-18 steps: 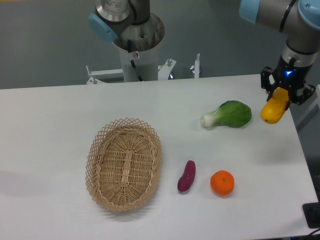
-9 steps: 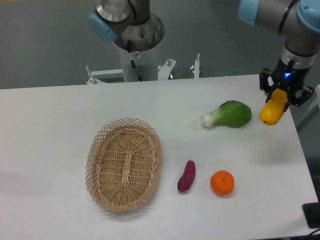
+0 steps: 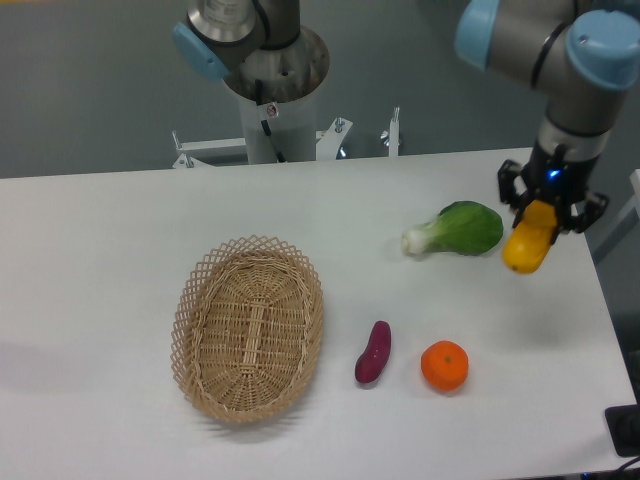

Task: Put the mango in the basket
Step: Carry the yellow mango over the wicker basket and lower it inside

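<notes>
Camera view: gripper [image 3: 543, 207] clamped on mango [image 3: 527, 248], lifted off table, well right of basket [image 3: 249, 327].

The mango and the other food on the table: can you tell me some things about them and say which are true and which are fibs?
1. The mango is held in the gripper, off the table. True.
2. The basket has fruit in it. False: it is empty.
3. The purple sweet potato lies between the basket and the orange. True.
4. The green vegetable is inside the basket. False: it lies on the table, beside the mango.
5. The orange is in the fingers. False: it sits on the table.
</notes>
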### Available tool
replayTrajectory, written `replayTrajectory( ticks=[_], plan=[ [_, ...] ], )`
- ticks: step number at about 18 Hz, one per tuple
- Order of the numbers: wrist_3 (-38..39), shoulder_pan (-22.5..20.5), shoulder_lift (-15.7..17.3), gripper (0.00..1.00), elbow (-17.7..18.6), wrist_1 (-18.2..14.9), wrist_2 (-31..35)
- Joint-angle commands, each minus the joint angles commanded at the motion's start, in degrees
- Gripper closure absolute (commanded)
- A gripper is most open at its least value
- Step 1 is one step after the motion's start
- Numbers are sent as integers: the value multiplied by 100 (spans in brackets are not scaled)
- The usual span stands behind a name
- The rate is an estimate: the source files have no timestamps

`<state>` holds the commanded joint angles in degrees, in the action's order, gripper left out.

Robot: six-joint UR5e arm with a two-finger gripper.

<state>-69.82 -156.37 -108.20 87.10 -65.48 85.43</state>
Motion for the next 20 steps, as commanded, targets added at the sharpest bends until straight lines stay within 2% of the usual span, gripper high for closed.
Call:
replayTrajectory(
  ticks=[4, 7, 10, 12, 14, 20],
  plan=[
    [994, 632, 220, 47, 149, 9, 0],
    [1391, 1177, 387, 47, 447, 52, 9],
    [2013, 1792, 440, 47, 817, 508, 44],
    [2436, 2127, 448, 47, 1089, 816, 44],
    [2770, 2417, 414, 47, 1177, 940, 61],
    [3070, 2971, 133, 47, 1433, 1002, 193]
  ],
)
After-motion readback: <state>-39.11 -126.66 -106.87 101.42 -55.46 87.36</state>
